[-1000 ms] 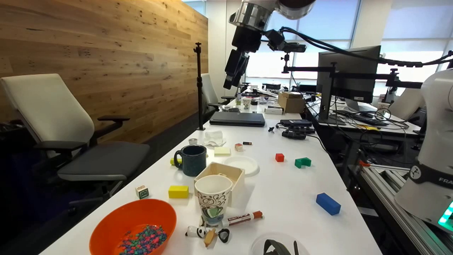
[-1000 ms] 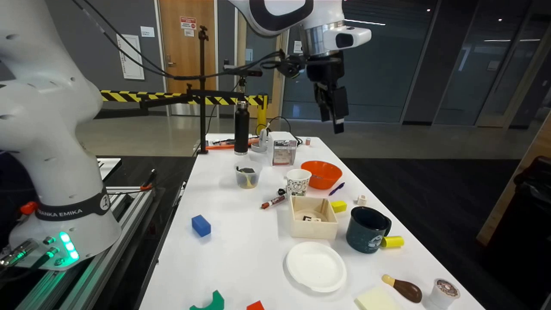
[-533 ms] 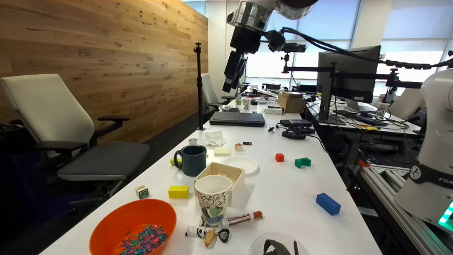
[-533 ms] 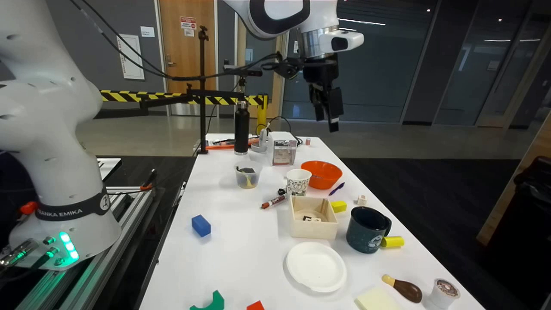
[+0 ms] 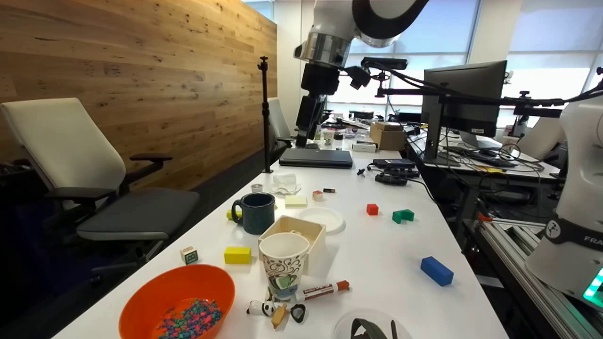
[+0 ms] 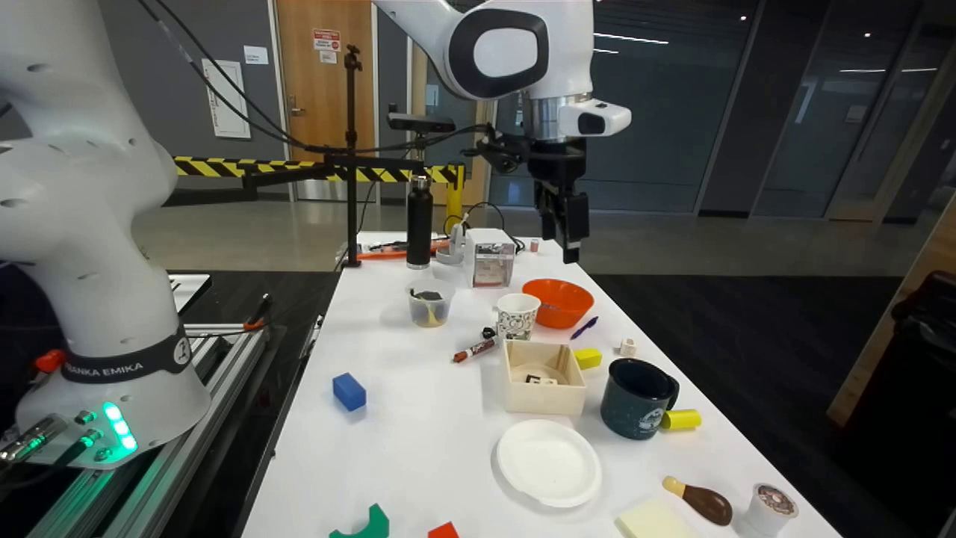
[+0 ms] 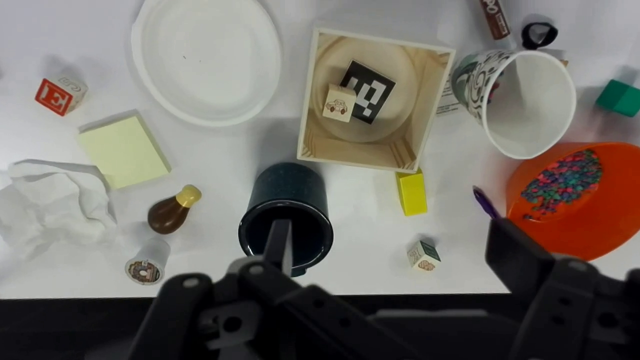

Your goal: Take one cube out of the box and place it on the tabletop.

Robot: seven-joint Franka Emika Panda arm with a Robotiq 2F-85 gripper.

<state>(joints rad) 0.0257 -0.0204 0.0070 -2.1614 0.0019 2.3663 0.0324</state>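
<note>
In the wrist view the car-printed cube (image 7: 340,103) in the box (image 7: 345,146) lies up-left of the pincer (image 7: 390,230), which hangs higher, spread and empty.

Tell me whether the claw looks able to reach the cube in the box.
Probably yes: the box is open on top, nothing lies over the cube, and the claw stands open and empty.

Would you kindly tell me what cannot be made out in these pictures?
- Black-and-white square in the box: a cube covers part of it in the wrist view.
- Bottom of the mug: in the wrist view, hidden by shadow and a finger of the pincer.
- Green block: cut off by the wrist view's right edge.
- Small print beside the cup: too small to read in the wrist view.
</note>
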